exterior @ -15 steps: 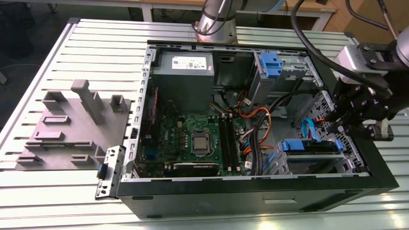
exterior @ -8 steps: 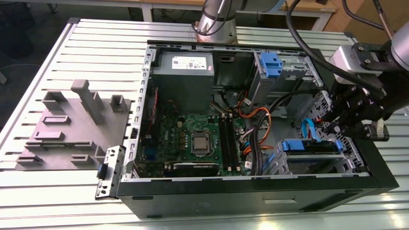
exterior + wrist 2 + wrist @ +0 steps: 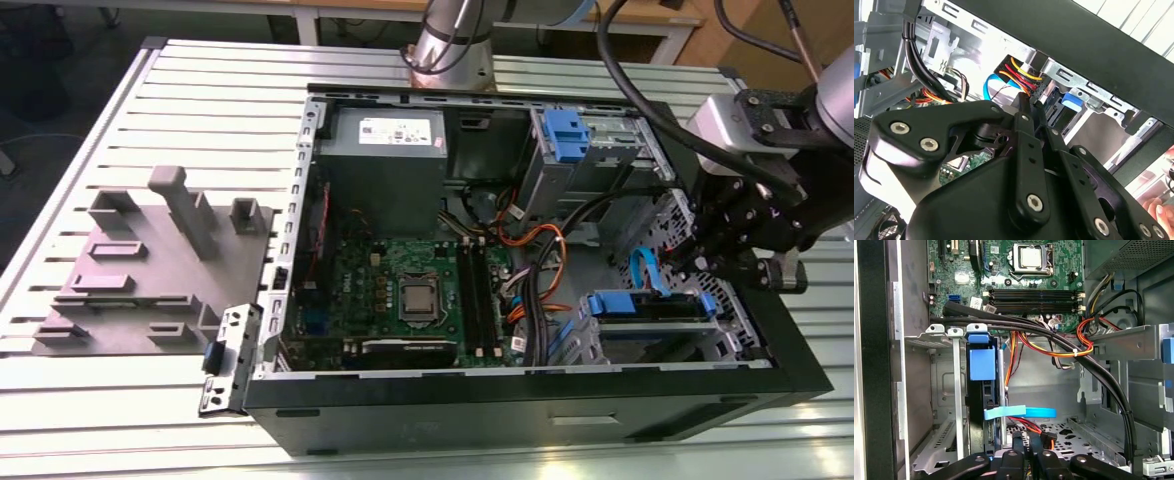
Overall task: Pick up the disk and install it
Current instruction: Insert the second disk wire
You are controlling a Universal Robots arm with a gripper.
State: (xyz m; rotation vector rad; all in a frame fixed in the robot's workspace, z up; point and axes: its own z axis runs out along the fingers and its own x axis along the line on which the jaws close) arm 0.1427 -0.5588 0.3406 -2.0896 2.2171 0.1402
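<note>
In the exterior view I see the arm reaching over the computer case (image 3: 534,395) from the exterior view's right. Its black gripper (image 3: 691,265) is tilted down into the case's open side, just above the drive cage. The case is black sheet metal with bare steel inside, lying open on a ribbed aluminium table (image 3: 200,100). A green motherboard (image 3: 400,290) covers the case's middle, and a grey power-supply box (image 3: 387,150) fills its far corner. The disk (image 3: 647,305) sits in the cage at the case's near corner, with the blue plastic carrier edge facing up. In the second wrist view the gripper (image 3: 1029,105) is matt black linkage with silver screws. Its fingers (image 3: 1021,112) are drawn almost together and seem to have something between them, and they point at the disk (image 3: 1072,100), whose blue tab shows in the steel cage. In the first wrist view the gripper (image 3: 1026,440) hangs inside the case beside the cage, apart from the disk (image 3: 982,364). The disk stands edge-on in its slot, a dark slab under a square blue tab. A flat light-blue cable (image 3: 1019,413) crosses between them.
</note>
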